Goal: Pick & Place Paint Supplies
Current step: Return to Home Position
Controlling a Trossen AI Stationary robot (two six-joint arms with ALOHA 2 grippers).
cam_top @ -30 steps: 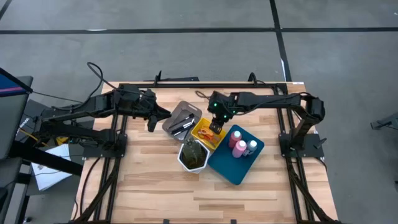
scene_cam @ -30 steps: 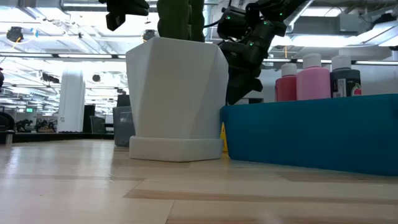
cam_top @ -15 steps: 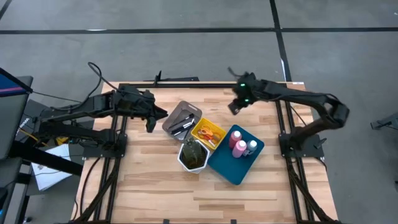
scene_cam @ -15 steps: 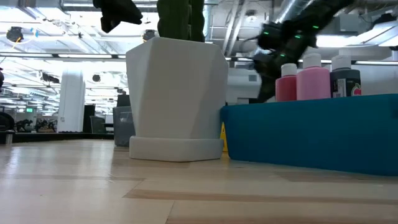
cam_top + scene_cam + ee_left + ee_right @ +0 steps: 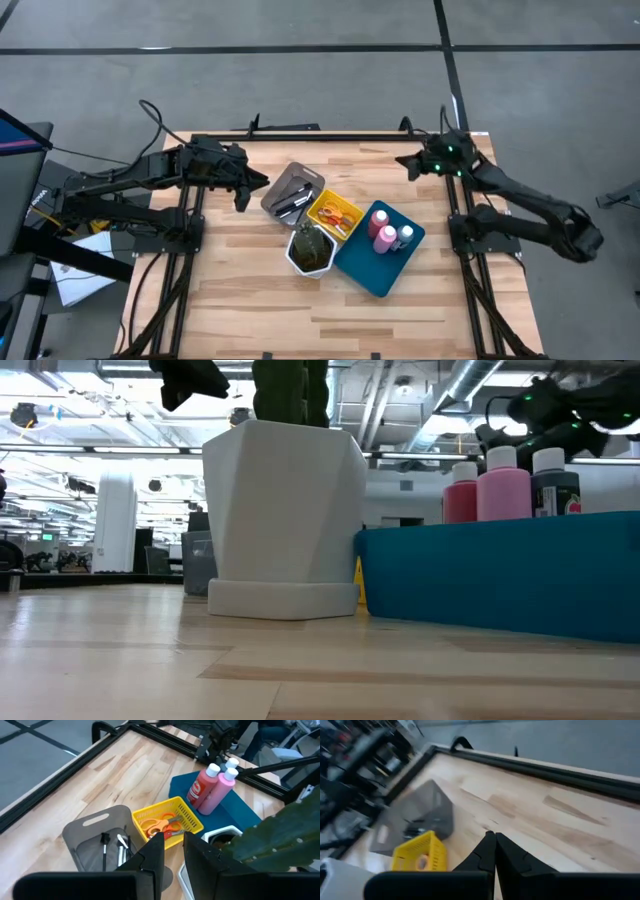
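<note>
Two pink bottles (image 5: 383, 229) and a small grey white-capped bottle (image 5: 404, 237) stand upright in the blue tray (image 5: 363, 270). Orange- and red-handled scissors (image 5: 160, 826) lie in the yellow tray (image 5: 322, 203). Thin dark-tipped brushes (image 5: 112, 847) lie in the grey tray (image 5: 283, 181). My left gripper (image 5: 262, 181) hovers, open by a narrow gap, just left of the grey tray. My right gripper (image 5: 402, 160), shut and holding nothing, is above the table near its far right corner, well away from the trays.
A white hexagonal pot (image 5: 311, 252) with a green plant stands on the table just left of the blue tray, toward the near side. A black frame rail (image 5: 330, 137) runs along the far edge. Bare wood lies left and near of the trays.
My right gripper has risen from over the yellow tray and drawn back fast toward the table's far right corner, its arm folding back. The scissors stay in the yellow tray.
</note>
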